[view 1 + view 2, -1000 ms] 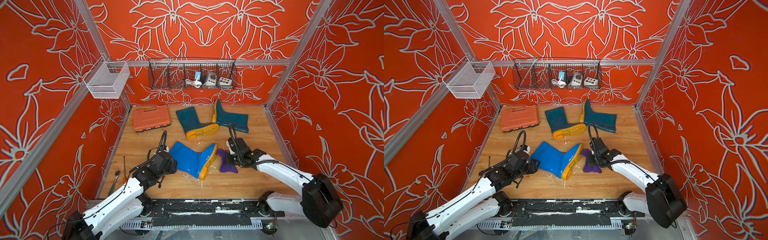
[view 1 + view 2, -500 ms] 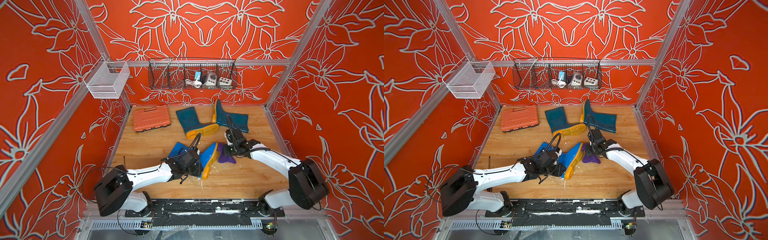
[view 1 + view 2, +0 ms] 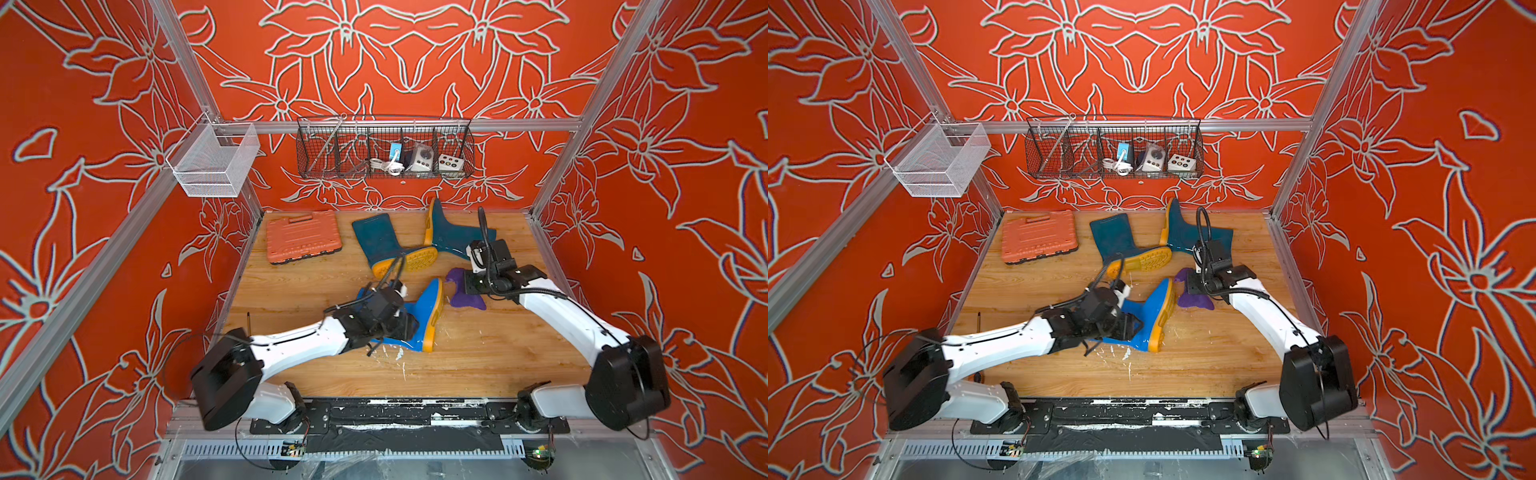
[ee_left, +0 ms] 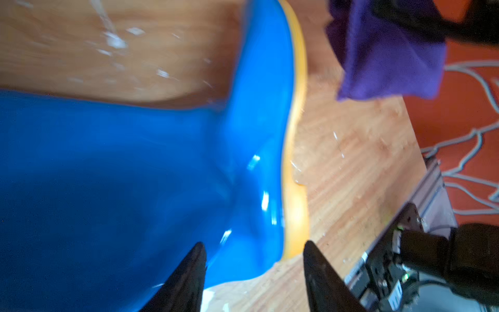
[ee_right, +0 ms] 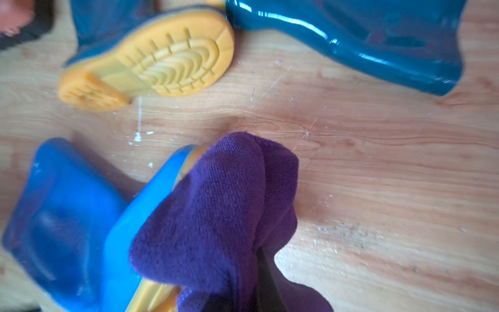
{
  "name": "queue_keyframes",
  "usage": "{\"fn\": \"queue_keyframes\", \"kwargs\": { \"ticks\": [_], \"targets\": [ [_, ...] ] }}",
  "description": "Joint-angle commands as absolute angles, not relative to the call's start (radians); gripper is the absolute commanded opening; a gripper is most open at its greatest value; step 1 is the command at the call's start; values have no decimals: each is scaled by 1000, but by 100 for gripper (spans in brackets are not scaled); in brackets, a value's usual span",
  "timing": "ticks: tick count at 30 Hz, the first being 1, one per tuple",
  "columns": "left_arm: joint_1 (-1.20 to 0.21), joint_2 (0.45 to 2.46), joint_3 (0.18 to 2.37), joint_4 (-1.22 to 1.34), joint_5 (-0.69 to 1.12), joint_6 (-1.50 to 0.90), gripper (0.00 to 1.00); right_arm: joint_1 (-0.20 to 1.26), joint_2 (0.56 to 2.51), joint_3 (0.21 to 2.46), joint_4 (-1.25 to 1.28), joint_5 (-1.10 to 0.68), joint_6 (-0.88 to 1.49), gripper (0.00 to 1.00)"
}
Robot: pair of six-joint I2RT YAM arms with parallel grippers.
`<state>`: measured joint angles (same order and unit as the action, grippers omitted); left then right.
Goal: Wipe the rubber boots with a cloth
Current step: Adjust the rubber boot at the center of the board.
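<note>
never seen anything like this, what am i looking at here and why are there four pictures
Two white robot arms with pincer grippers work over a wooden table. Two pictures look down from overhead; the other two come from a camera on each wrist. On the table lie a blue boot, two teal boots and an orange tool case. The right gripper is shut on a purple cloth by the blue boot's sole. The left gripper has its jaws apart at that boot's heel.

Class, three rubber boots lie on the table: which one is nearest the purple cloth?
The bright blue boot; its yellow sole lies beside the cloth. Both teal boots lie farther back.
</note>
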<state>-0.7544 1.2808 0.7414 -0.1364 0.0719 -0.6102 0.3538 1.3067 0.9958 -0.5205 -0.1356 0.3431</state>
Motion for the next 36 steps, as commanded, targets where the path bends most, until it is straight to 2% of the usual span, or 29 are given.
{"fn": "queue_keyframes", "kwargs": {
  "ticks": [1,4,10,13,15,20,25,27,30,32,36],
  "targets": [
    [-553,1166,666,-301,120,-562,64,359,1230,973,-540,-149,387,0],
    [-414,1148,661,-355,120,-526,68,407,1217,957,-528,-131,425,0],
    [-213,1350,709,-256,384,-512,70,442,1273,912,-492,-145,461,0],
    [-173,1409,681,-129,552,-565,70,432,1286,885,-458,-157,468,0],
    [-173,1431,672,-108,587,-580,70,422,1306,889,-446,-177,464,0],
    [-176,1436,621,-21,676,-651,57,383,1403,938,-416,-246,442,0],
    [-185,1373,554,-6,688,-711,36,347,1498,1023,-433,-278,399,0],
    [-189,1336,521,-10,679,-731,29,343,1497,1057,-470,-250,380,0],
    [-195,1273,471,-31,658,-739,26,345,1430,1055,-496,-199,379,0],
    [-195,1238,437,-38,657,-741,27,348,1367,1035,-504,-183,385,0],
    [-195,1191,398,-86,609,-708,46,403,1250,1014,-551,-115,403,0]
  ]
}}
